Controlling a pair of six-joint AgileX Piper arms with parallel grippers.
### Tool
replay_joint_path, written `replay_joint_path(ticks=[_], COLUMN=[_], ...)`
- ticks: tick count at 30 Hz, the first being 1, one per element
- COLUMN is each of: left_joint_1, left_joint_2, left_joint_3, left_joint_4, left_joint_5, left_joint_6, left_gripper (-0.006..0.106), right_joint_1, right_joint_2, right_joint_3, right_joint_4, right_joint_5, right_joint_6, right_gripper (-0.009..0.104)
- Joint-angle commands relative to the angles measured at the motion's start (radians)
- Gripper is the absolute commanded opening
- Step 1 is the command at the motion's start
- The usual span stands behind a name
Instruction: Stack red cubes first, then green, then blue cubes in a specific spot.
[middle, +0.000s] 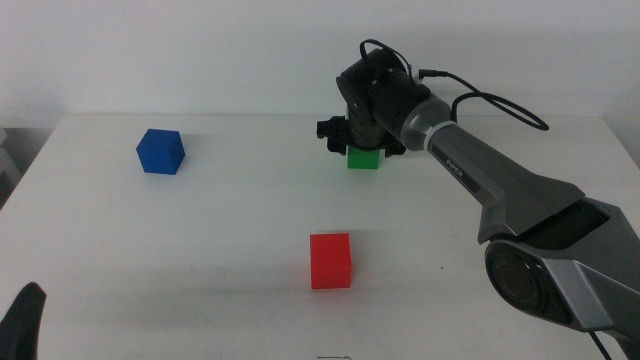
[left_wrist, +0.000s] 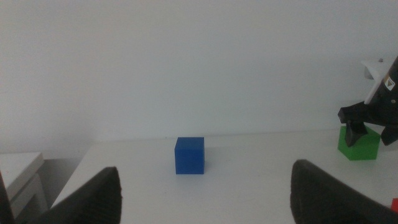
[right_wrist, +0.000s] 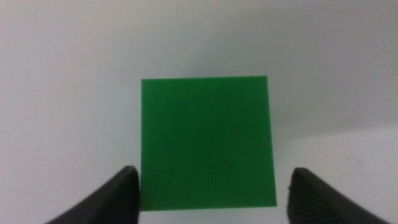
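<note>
Red cube (middle: 330, 260) — the reference piece, on bare white table (middle: 230, 230) near the front, nothing stacked on it.

Green cube (middle: 363, 158) — behind the red cube and slightly right, resting on the table. Right gripper (middle: 362, 143) poised directly above it, jaws spread wide to either side with clear gaps; no contact visible.

Blue cube (middle: 160, 151) — far left of the red cube and further back, untouched.

Left gripper (left_wrist: 205, 193) — waiting at the front left, jaws apart and holding nothing.

Risks, judged: an off-centre descent could nudge or twist the green cube; a skewed grip could later topple the stack.

Markings: a small label on the right arm, unreadable.
</note>
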Motion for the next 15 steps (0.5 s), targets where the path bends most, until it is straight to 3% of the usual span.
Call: replay_joint_path(ticks=[1, 6, 7, 8, 15], left_joint_1=[-0.002, -0.002, -0.002, -0.002, -0.002], left_joint_2=[-0.020, -0.020, -0.020, -0.020, -0.020], left_joint_3=[-0.003, -0.003, -0.003, -0.003, -0.003], left_joint_4=[-0.012, -0.012, -0.012, -0.012, -0.012], left_joint_5=[-0.086, -0.086, -0.086, -0.086, -0.086], left_joint_6=[-0.009, -0.009, -0.009, -0.009, -0.009], left_gripper=[0.093, 0.093, 0.093, 0.093, 0.093], right_joint_1=[-0.001, -0.001, -0.001, -0.001, 0.040], right_joint_2=[-0.077, -0.077, -0.077, -0.077, -0.099], right_joint_3=[-0.033, -0.033, -0.033, -0.033, -0.035], right_joint_4=[-0.045, -0.046, -0.046, -0.047, -0.107], right_joint_5=[-0.023, -0.023, -0.022, -0.014, 0.006], right_joint_6=[-0.004, -0.004, -0.004, -0.027, -0.076], right_gripper=[0.052, 0.037, 0.027, 0.000, -0.001])
